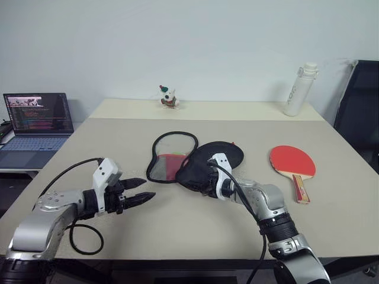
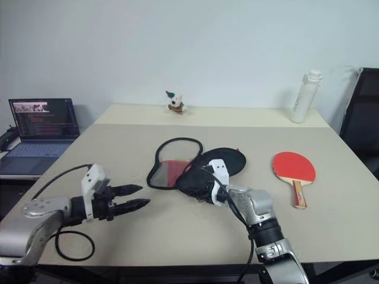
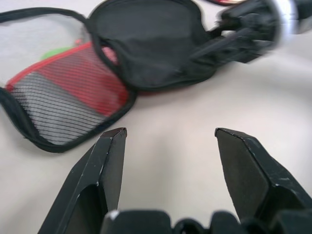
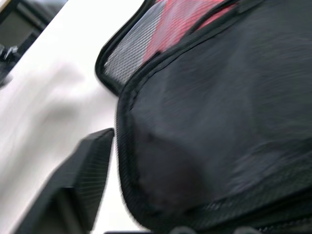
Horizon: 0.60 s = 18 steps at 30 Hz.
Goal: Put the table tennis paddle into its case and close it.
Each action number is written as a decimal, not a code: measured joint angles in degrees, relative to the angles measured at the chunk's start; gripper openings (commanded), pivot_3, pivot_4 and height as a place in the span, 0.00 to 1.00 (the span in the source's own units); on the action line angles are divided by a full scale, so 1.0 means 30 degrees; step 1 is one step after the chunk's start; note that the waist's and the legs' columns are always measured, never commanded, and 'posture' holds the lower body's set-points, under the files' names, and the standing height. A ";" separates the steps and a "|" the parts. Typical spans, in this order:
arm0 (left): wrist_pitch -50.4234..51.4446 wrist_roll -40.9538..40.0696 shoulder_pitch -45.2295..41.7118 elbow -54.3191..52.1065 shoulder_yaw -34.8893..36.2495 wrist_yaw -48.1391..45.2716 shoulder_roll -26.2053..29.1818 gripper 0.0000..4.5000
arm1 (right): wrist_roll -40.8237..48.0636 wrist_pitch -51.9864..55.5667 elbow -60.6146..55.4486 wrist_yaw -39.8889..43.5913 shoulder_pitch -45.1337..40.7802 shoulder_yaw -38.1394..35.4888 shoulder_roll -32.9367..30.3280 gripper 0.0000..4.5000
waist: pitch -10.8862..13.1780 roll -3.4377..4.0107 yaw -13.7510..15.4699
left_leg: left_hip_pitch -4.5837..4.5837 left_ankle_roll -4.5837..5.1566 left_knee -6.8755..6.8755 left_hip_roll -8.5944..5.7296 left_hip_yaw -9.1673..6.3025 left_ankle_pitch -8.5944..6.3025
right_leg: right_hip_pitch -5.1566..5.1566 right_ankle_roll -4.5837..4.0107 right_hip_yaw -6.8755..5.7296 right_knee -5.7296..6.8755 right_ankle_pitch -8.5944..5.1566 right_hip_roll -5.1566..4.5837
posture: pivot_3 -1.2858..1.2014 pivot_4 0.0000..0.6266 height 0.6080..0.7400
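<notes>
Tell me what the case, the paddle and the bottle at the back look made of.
Case: soft black fabric, matte and creased, with a red mesh panel whose grid shows in the left wrist view. Paddle: smooth red rubber face, likely, on a pale wooden handle with a red stripe. Bottle: white, matte, probably plastic or coated metal; the look leaves it open.

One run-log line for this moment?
case: unzipped, green item inside | paddle: on table | right hand: at case's black flap | left hand: open, free

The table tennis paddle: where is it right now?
The table tennis paddle lies flat on the table's right side in the head views, red face up, just right of the opened case and apart from it.
</notes>
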 measured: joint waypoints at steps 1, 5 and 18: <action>0.0022 -0.0024 0.0205 -0.0141 0.0070 -0.0160 0.0266 0.70 | 0.0044 0.0096 0.0114 -0.0110 -0.0009 -0.0319 0.0095 0.57 | 0.0000 0.0001 -0.0002 | 0.0001 0.0001 -0.0001 -0.0001 0.0002 -0.0001 | 0.0001 -0.0001 0.0003 0.0001 0.0000 -0.0001 | 0.52 0.24 1.00; 0.0172 -0.0236 0.0556 -0.0193 0.0171 -0.0414 0.0756 0.70 | 0.0577 0.0970 0.0214 -0.0392 -0.0028 -0.1221 0.0413 0.24 | 0.0001 0.0001 -0.0007 | 0.0001 0.0001 -0.0007 0.0001 0.0001 -0.0001 | -0.0004 -0.0002 -0.0001 0.0002 0.0000 -0.0001 | 0.52 0.24 1.00; 0.0329 -0.0649 0.0222 -0.1547 -0.0587 -0.0431 0.0922 0.70 | 0.4024 0.8113 -0.1803 0.2542 -0.1433 -0.2412 -0.5109 0.01 | 0.0003 0.0002 0.0052 | 0.0001 0.0009 -0.0032 -0.0009 0.0012 -0.0004 | -0.0012 -0.0019 0.0008 -0.0012 -0.0010 -0.0008 | 0.52 0.24 1.00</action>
